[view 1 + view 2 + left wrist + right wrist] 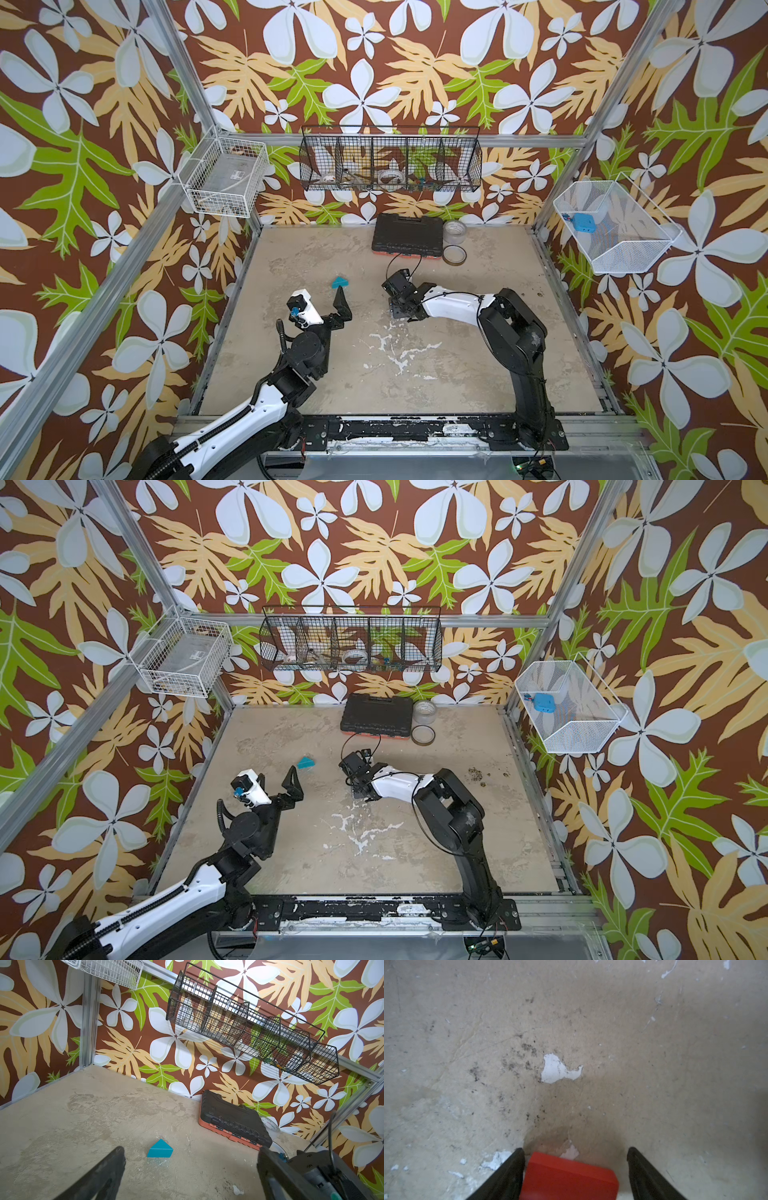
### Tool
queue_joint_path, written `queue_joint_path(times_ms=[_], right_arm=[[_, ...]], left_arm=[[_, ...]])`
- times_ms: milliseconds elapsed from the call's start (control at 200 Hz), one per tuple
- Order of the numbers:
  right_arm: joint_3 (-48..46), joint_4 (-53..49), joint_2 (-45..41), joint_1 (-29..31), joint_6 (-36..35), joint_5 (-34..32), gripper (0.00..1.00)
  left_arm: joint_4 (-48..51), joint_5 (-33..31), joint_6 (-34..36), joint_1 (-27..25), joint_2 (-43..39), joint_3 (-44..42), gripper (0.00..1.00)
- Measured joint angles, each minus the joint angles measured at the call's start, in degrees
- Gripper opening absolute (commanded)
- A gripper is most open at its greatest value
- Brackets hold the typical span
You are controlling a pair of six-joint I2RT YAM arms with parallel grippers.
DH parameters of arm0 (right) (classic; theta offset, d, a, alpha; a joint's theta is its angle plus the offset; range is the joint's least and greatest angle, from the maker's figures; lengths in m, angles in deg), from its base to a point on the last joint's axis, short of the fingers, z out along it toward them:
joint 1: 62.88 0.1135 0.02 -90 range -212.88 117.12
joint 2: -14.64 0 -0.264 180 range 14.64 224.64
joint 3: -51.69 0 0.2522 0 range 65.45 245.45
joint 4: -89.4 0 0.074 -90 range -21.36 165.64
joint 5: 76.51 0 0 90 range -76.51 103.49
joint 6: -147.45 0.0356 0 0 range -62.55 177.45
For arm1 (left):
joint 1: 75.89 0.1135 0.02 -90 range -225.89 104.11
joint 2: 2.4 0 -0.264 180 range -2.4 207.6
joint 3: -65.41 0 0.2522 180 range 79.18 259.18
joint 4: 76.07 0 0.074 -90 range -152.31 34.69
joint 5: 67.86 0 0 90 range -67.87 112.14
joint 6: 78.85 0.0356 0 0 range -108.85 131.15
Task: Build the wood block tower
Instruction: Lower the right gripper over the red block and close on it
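A teal wedge (pixel 340 282) (pixel 305 763) lies on the table left of centre. In the left wrist view the teal wedge (pixel 160 1149) sits a short way beyond my left gripper (pixel 192 1152), which is open and empty. From above, that left gripper (pixel 340 309) stands just short of the wedge. My right gripper (pixel 395 309) points down at the table's middle. Its jaws (pixel 576 1150) straddle a red brick (pixel 571 1176): one finger is close against the brick and a gap shows at the other. No tower shows in any view.
A black tool case (pixel 406 237) lies at the back edge, with two tape rolls (pixel 454 230) beside it. A black wire basket (pixel 390 164) hangs on the back wall. White wire baskets hang at the left (pixel 224 178) and right (pixel 615 228).
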Motion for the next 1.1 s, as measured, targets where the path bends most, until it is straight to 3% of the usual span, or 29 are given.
queue_joint_path(times_ms=[210, 461, 736, 1102], right_arm=[[-1.44, 1.16, -0.72, 0.02, 0.48, 0.42, 0.72], [-1.33, 1.66, -0.5, 0.04, 0.7, 0.94, 0.59], [-1.33, 1.01, -1.16, 0.02, 0.59, 1.25, 0.5], [-7.17, -1.42, -17.77, -0.15, -6.29, -2.34, 0.43]], left_arm=[[0.11, 0.0, 0.15, 0.0, -0.31, 0.0, 1.0], [0.13, 0.0, 0.5, 0.0, -0.68, 0.0, 1.0], [0.13, 0.02, 0.52, 0.0, -1.22, 0.0, 1.0], [0.09, 4.0, 0.74, 0.0, -0.66, 0.13, 1.0]])
